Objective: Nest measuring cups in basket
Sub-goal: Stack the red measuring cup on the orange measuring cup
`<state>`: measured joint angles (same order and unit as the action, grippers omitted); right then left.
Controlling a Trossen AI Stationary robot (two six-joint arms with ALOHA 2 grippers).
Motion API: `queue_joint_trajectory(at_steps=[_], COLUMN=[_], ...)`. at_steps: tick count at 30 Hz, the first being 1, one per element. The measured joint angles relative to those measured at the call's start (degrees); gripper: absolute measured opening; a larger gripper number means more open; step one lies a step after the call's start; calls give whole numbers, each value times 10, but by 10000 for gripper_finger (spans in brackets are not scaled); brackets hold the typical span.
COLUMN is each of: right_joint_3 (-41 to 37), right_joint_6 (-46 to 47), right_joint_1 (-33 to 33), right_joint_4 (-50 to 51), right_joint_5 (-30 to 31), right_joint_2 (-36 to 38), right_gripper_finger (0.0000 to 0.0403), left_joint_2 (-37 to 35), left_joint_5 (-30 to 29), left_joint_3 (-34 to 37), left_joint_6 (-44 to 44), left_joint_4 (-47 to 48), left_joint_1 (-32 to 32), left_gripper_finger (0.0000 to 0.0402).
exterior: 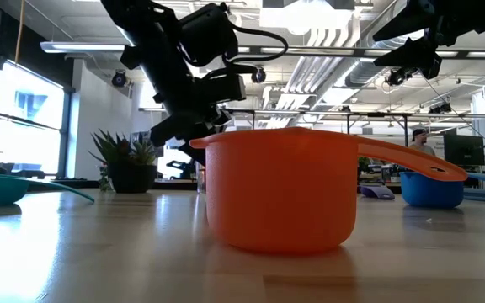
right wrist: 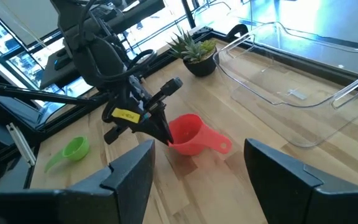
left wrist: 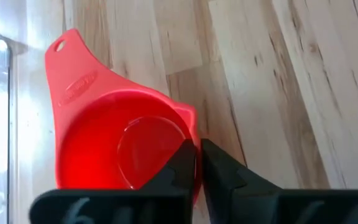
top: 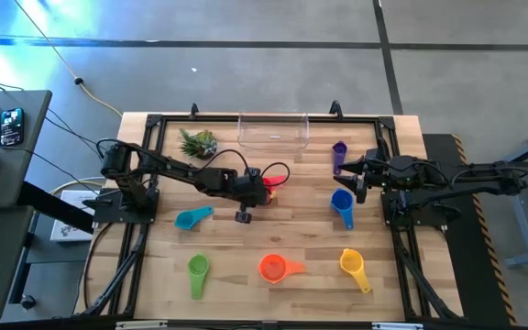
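Two fingers [left wrist: 199, 163] seemingly pinch red cup [left wrist: 114, 146].

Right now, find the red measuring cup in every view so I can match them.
High view: red measuring cup at table centre, at the left gripper.
Low view: not visible; the orange measuring cup blocks the middle.
Left wrist view: in the left half, jaws pinching its rim.
Right wrist view: centre.
Shared landmark: the clear basket.
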<state>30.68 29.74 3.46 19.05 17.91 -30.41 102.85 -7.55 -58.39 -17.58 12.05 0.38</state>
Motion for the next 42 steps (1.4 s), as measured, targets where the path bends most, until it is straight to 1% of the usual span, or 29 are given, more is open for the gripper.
queue_joint_trajectory(at_steps=[6,9,14,17,21,26,29,33,37,42], right_joint_3=[0,0,0,0,0,0,0,0,0,0], right_joint_6=[3,12,13,13,19,51,65,93,121,147], right_joint_1=[0,0,0,0,0,0,0,0,0,0], right_joint_4=[0,0,0,0,0,0,0,0,0,0], right_joint_5=[3,5,7,19,46,74,90,100,110,111], right_joint_2=[0,0,0,0,0,0,0,0,0,0], right_gripper_finger=[239,239,239,239,239,239,239,239,239,239], left_joint_2=[0,0,0,0,0,0,0,0,0,0], left_joint_5=[0,1,2,2,2,2,2,6,24,26], left_joint_3=[0,-13,-67,-103,-141,-185,-197,-209,-219,-222], left_joint_6=[50,81,108,150,187,199,195,203,238,295], left_joint_4=[0,17,53,76,88,125,147,152,148,145], left_joint_1=[-1,-9,-42,-66,-97,-132,-146,-164,-187,-216], left_gripper_finger=[5,4,3,2,2,1,1,1,1,1])
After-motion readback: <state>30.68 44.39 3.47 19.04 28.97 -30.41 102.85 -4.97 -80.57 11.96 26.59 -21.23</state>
